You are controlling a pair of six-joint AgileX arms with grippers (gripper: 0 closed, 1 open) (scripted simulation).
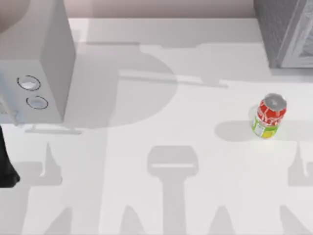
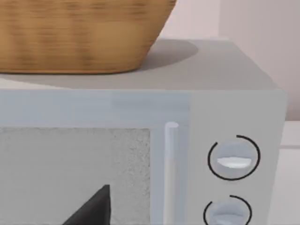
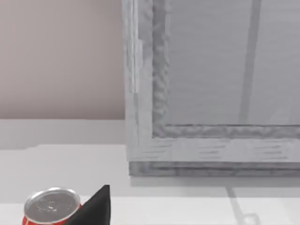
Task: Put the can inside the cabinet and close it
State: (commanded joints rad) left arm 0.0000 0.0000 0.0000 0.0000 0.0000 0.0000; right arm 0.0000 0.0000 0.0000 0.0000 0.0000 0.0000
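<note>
Nothing done yet — can [image 1: 269, 116] upright on table [image 1: 161, 98], apart from cabinet [image 1: 283, 29], door looks shut. Both grippers' grasp: empty.

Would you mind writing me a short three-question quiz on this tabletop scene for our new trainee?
1. True or false: the small red drink can with a silver top stands upright on the white table.
2. Multiple choice: what rests on the smooth pale grey box with two round dials? A) a woven wicker basket B) a glass bottle C) a folded cloth
3. Fill in: the dark grey speckled cabinet with a paler framed door stands at the table's far ____ corner in the top view.

Key
1. True.
2. A, the woven wicker basket.
3. Right, behind the can.
</note>
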